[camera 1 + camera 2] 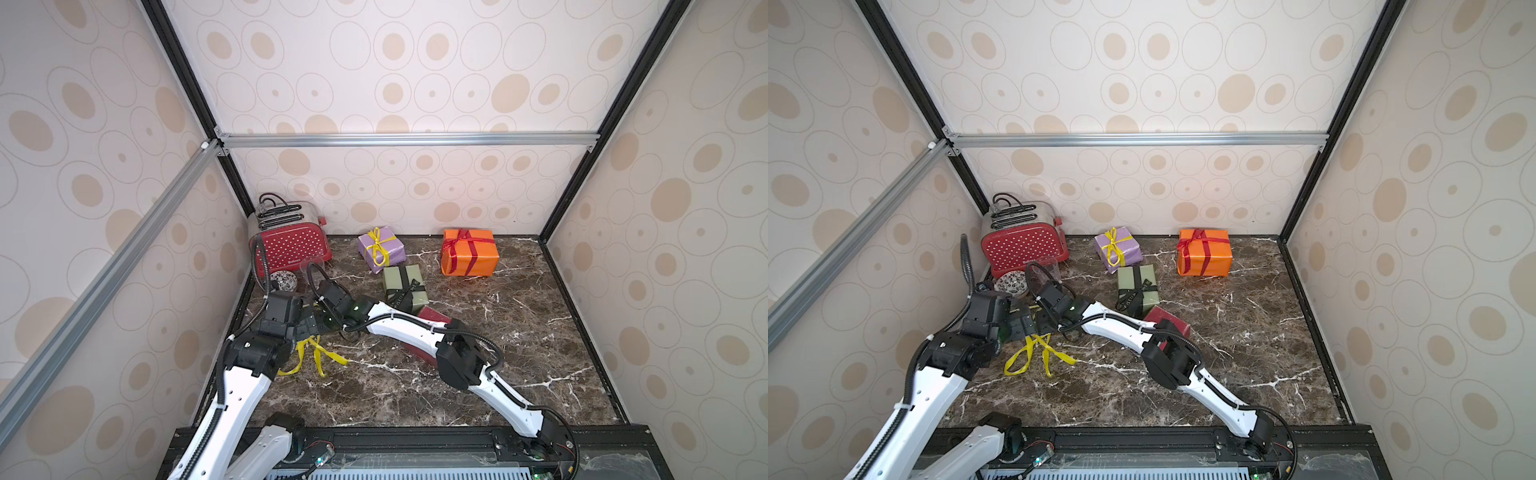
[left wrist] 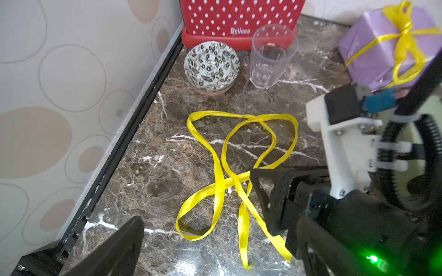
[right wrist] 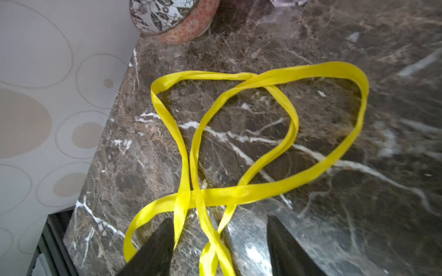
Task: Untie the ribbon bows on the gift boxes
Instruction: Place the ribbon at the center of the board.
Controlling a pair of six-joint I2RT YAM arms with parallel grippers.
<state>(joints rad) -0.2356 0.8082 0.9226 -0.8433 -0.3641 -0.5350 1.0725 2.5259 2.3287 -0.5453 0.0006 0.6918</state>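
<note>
A loose yellow ribbon (image 1: 311, 357) lies untied in loops on the marble table (image 1: 519, 353) at the front left. My left gripper (image 1: 306, 332) and right gripper (image 1: 326, 322) hang close together just above it. In the wrist views the left gripper (image 2: 215, 239) is wide open and the right gripper (image 3: 218, 222) is open, with ribbon strands (image 3: 210, 239) lying free between its fingers. Behind stand a lilac box (image 1: 390, 253) with a yellow bow (image 1: 376, 245), an orange box (image 1: 478, 257) with a red bow (image 1: 463, 245), and an olive box (image 1: 397, 278) tied in black ribbon (image 1: 405, 296). The right arm partly hides a dark red box (image 1: 434, 318).
A red white-dotted toaster (image 1: 291, 247) stands in the back left corner. In front of it are a patterned bowl (image 2: 211, 67) and a clear glass (image 2: 272, 57). The left wall runs close beside the ribbon, and walls enclose the table on three sides.
</note>
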